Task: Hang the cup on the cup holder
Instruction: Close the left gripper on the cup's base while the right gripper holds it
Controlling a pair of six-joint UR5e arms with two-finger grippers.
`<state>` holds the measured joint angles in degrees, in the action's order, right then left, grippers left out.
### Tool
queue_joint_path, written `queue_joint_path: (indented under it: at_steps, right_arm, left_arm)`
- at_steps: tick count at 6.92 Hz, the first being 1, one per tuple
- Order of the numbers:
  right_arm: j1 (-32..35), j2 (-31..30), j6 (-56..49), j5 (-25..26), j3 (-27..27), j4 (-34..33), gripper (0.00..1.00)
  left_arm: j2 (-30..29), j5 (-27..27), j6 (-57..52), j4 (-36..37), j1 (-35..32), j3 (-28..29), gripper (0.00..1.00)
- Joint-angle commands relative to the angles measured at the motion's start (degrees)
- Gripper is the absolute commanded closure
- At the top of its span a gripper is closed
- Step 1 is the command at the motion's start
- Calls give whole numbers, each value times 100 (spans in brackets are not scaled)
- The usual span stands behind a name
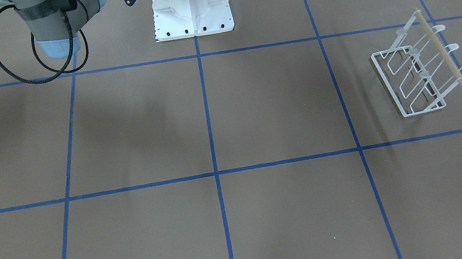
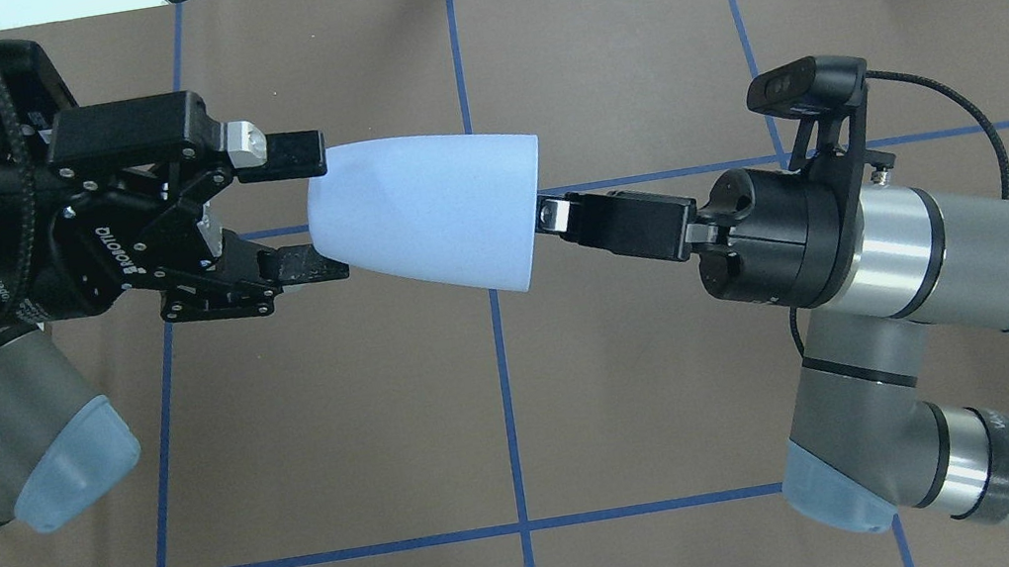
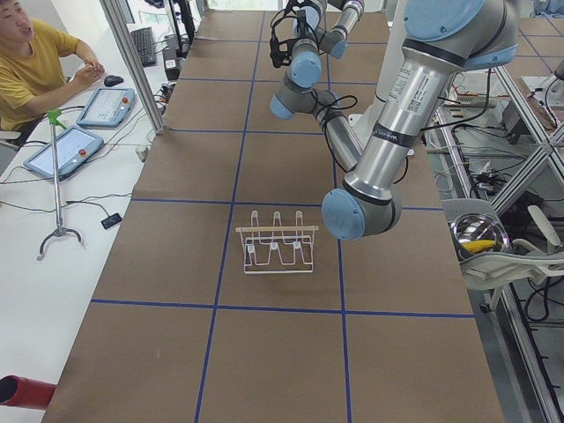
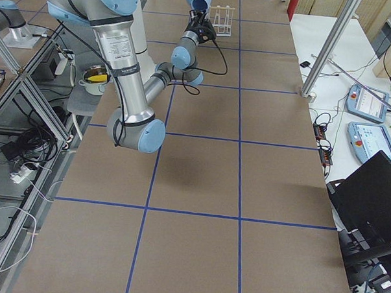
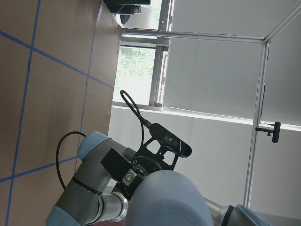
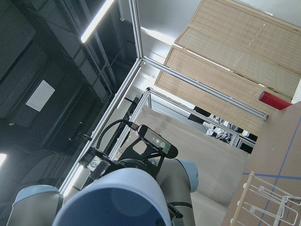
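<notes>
Overhead, the cup (image 2: 429, 215) shows midair — frontally, the cup holder (image 1: 424, 73) instead.

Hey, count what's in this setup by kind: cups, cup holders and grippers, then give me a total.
cup: 1
cup holder: 1
Grippers: 2, the left gripper and the right gripper
Total: 4

The cup (image 2: 429, 215) hangs above the middle of the table (image 1: 255, 112), narrow end in the left tool (image 2: 316, 210), rim at the right tool (image 2: 557, 215). The cup holder (image 1: 424, 74) stands on the table toward its left end, well apart from the cup.
</notes>
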<state>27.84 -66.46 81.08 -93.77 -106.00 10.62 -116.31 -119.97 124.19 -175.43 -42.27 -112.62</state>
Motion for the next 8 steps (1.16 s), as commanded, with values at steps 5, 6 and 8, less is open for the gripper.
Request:
queue_joint_path:
  at_steps: [5, 6, 8]
  right_arm:
    - [-120, 81, -268, 17, 70, -122, 100]
    - [-121, 72, -268, 8, 71, -104, 100]
    - [-112, 81, -268, 8, 62, -78, 100]
  left_arm:
    - [-59, 183, 0, -9, 88, 38, 27]
    - [-59, 194, 0, -70, 88, 73, 38]
    - [-59, 194, 0, -105, 88, 82, 57]
